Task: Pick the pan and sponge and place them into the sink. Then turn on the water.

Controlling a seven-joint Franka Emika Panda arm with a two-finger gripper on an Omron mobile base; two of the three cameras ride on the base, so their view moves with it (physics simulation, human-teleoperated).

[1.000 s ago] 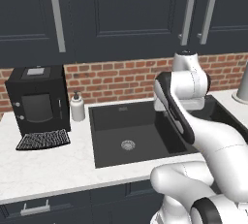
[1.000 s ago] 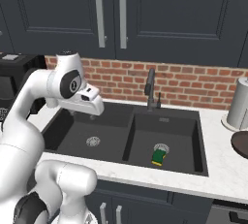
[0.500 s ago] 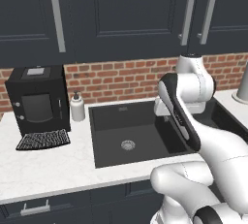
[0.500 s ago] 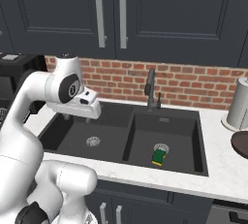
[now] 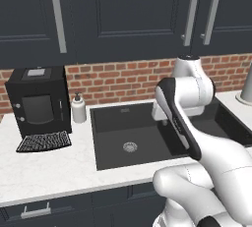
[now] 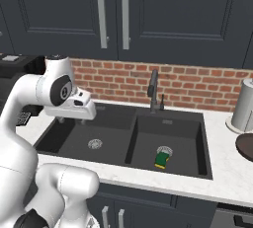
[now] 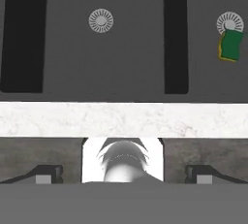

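Arm swung slightly, black sink (image 6: 207, 145), marble counter (image 5: 44, 172)

Dark navy upper cabinets (image 6: 163, 19) with long brushed-metal bar handles (image 6: 101, 14) hang above a red brick backsplash (image 6: 197, 86). Below runs a white marble-patterned counter (image 5: 44, 174), with dark drawer fronts (image 5: 74, 206) beneath its front edge. Lighting is even and soft.
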